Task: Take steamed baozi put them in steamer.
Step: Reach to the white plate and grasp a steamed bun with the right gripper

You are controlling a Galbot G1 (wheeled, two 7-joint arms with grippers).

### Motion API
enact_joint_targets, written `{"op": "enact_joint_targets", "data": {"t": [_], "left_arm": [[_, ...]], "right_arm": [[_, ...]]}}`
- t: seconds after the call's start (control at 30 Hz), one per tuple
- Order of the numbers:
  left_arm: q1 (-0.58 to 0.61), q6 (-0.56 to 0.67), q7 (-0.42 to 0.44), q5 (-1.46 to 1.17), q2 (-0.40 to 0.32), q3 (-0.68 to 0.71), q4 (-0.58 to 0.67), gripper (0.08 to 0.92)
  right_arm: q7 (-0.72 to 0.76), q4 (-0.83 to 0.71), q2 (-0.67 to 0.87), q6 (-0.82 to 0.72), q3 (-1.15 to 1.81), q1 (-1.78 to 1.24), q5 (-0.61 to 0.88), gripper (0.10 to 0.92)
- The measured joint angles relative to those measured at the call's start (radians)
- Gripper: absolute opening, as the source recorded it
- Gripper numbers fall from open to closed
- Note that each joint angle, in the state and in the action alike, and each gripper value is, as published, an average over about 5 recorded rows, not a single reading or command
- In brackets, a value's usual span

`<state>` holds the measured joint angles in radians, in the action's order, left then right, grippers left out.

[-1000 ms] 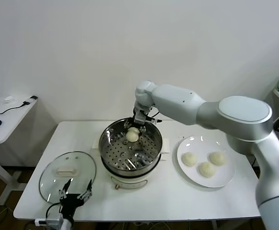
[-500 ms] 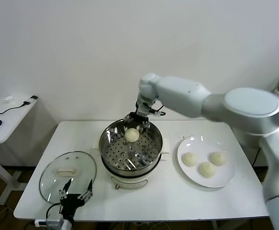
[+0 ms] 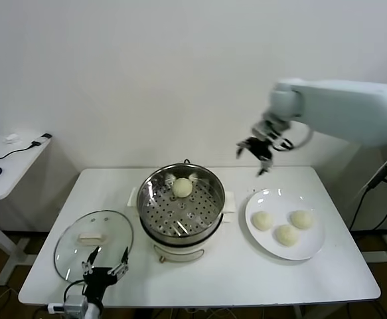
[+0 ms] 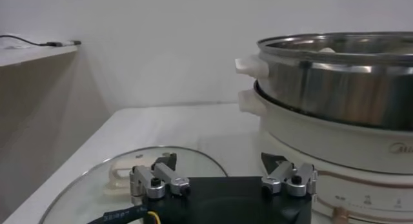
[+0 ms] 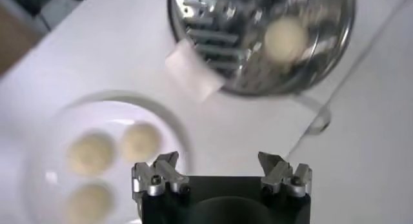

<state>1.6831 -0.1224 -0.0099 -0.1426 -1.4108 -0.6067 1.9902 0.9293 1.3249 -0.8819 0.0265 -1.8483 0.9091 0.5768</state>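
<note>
The steamer (image 3: pixel 182 206) stands mid-table, a shiny steel pot on a cream base. One baozi (image 3: pixel 183 187) lies on its perforated tray at the far side; it also shows in the right wrist view (image 5: pixel 286 39). Three baozi (image 3: pixel 286 226) lie on the white plate (image 3: pixel 312 249) to the right, also in the right wrist view (image 5: pixel 90 154). My right gripper (image 3: pixel 257 154) is open and empty, raised above the table's far edge between steamer and plate. My left gripper (image 3: pixel 105 263) is open, parked low at the front left beside the glass lid (image 3: pixel 93 242).
The glass lid lies flat on the table's front left, also in the left wrist view (image 4: pixel 97 173). A side table (image 3: pixel 7 163) with a mouse and cables stands at far left. The wall is close behind the table.
My right gripper let go of the baozi in the steamer, rose and swung right toward the plate. The baozi stays on the tray. The left arm has not moved.
</note>
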Motion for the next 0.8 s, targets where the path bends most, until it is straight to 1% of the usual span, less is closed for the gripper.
{"op": "enact_joint_targets", "data": {"t": [0.17,0.33,0.57,0.8], "left_arm": [[0.000,-0.001,0.000,0.002,-0.006,-0.003,-0.007,0.823],[0.000,-0.001,0.000,0.010,-0.014,-0.001,-0.016,0.823],[0.003,0.002,-0.001,0.012,-0.016,0.001,-0.027,0.823],[0.005,0.006,-0.005,0.013,-0.008,-0.002,-0.035,0.823]], "right_arm": [[-0.045,0.037,0.060,-0.129,0.014,-0.076,0.019,0.823],[-0.068,0.013,0.072,-0.208,0.067,-0.181,0.007,0.823],[-0.097,-0.061,0.050,-0.276,0.158,-0.329,-0.021,0.823],[-0.116,-0.132,0.018,-0.308,0.238,-0.450,-0.054,0.823]]}}
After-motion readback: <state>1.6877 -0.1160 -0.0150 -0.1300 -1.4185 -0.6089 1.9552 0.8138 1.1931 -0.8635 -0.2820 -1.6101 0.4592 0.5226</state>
